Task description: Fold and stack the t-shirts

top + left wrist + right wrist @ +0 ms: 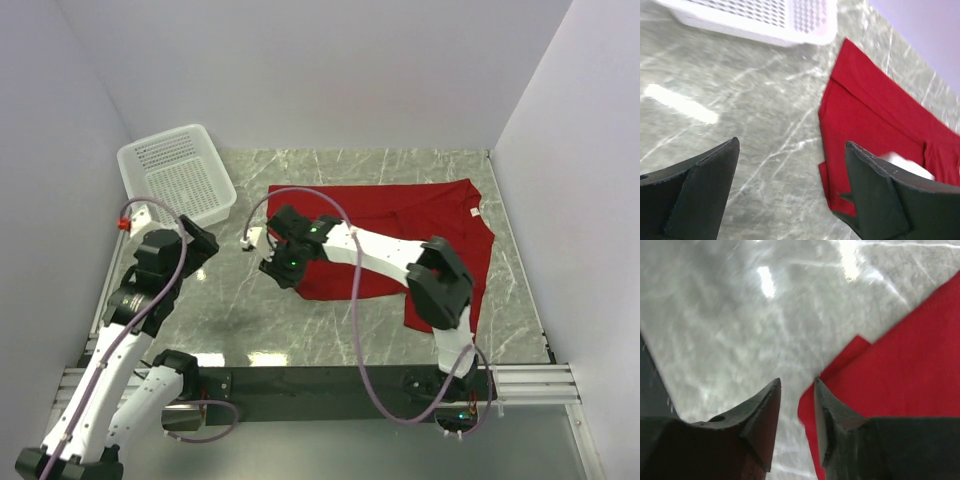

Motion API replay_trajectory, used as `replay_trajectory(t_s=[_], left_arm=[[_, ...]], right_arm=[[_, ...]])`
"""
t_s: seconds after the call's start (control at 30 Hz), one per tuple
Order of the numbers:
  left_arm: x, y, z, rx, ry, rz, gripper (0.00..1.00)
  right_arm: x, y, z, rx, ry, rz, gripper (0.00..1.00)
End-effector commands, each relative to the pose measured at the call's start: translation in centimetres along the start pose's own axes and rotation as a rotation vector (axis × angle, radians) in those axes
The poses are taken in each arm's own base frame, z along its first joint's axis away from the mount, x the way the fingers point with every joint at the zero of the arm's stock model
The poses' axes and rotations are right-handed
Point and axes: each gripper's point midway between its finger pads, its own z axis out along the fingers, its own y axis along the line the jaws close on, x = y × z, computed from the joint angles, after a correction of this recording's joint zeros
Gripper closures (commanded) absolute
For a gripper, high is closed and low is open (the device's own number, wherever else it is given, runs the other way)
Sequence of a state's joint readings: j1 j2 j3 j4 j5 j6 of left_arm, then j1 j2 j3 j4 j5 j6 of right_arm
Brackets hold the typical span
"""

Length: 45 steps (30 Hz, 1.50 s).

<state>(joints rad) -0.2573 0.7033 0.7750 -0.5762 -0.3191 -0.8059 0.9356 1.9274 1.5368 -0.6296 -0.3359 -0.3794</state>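
Top view: a red t-shirt [400, 210] lies flat on the marble table [250, 320], right of centre, with its white neck label [474, 211] at the far right edge. A white mesh basket [178, 175] sits at the far left corner of the table, apart from the shirt.

The right arm reaches leftward across the shirt. Its end effector [280, 268] is at the shirt's near left edge. The left end effector [203, 243] is over bare table, near the basket and left of the shirt.

Left wrist view: the left end effector [790, 185] stands wide and holds nothing. Bare marble shows between its fingers [705, 190], the basket [765, 20] lies beyond, and the shirt [875, 125] is to the right.

Right wrist view: the right end effector [796, 415] is narrow, with a slim gap left between its fingers [830, 435]. The shirt [910, 375] has a folded edge running into this gap. The cloth is not pinched.
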Motion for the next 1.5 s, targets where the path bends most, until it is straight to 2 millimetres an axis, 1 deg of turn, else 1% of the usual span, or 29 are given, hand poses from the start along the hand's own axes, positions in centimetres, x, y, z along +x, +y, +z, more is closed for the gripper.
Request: replay_trajectory(t_s=[0.0, 0.03, 0.07, 0.2, 0.27, 0.47, 0.73, 0.9, 1.07, 1.2, 1.37, 1.47], left_arm=[[-1.7, 1.8, -1.7, -0.082, -0.075, -0.047, 0.08], [-1.9, 2.1, -2.0, -0.088, -0.090, -0.052, 0.08], [-2.0, 2.3, -2.4, -0.085, -0.100, -0.064, 0.08], [-2.3, 3.0, -3.0, -0.090, -0.133, -0.088, 0.08], [-2.3, 3.1, -3.1, -0.088, -0.137, -0.092, 0.09], [-2.2, 3.1, -2.9, -0.095, -0.131, -0.078, 0.08], [-1.9, 3.2, -2.7, -0.095, -0.126, -0.075, 0.08], [-1.9, 3.3, -2.8, -0.099, -0.129, -0.073, 0.08], [-2.0, 3.3, -2.8, -0.096, -0.131, -0.074, 0.08], [-1.9, 3.0, -2.6, -0.086, -0.127, -0.076, 0.08], [-1.8, 2.9, -2.5, -0.086, -0.120, -0.071, 0.09], [-1.9, 2.9, -2.6, -0.084, -0.122, -0.071, 0.09]], right_arm=[[-2.4, -1.5, 0.6, 0.096, -0.017, 0.103, 0.62], [-2.7, -1.7, 1.4, 0.099, -0.003, 0.118, 0.65], [-2.6, -1.5, 1.9, 0.103, 0.009, 0.141, 0.66], [-2.1, -2.1, 3.6, 0.152, 0.059, 0.189, 0.66], [-1.4, -2.8, 4.2, 0.191, 0.081, 0.214, 0.66], [0.1, -3.4, 5.3, 0.222, 0.133, 0.233, 0.66], [1.6, -4.3, 6.7, 0.267, 0.184, 0.243, 0.66], [1.9, -4.9, 6.8, 0.285, 0.191, 0.256, 0.66], [1.0, -4.9, 5.9, 0.291, 0.162, 0.252, 0.66], [1.1, -5.5, 5.6, 0.326, 0.163, 0.252, 0.66], [2.6, -5.1, 6.6, 0.292, 0.202, 0.276, 0.66], [3.1, -4.4, 7.2, 0.253, 0.217, 0.285, 0.69]])
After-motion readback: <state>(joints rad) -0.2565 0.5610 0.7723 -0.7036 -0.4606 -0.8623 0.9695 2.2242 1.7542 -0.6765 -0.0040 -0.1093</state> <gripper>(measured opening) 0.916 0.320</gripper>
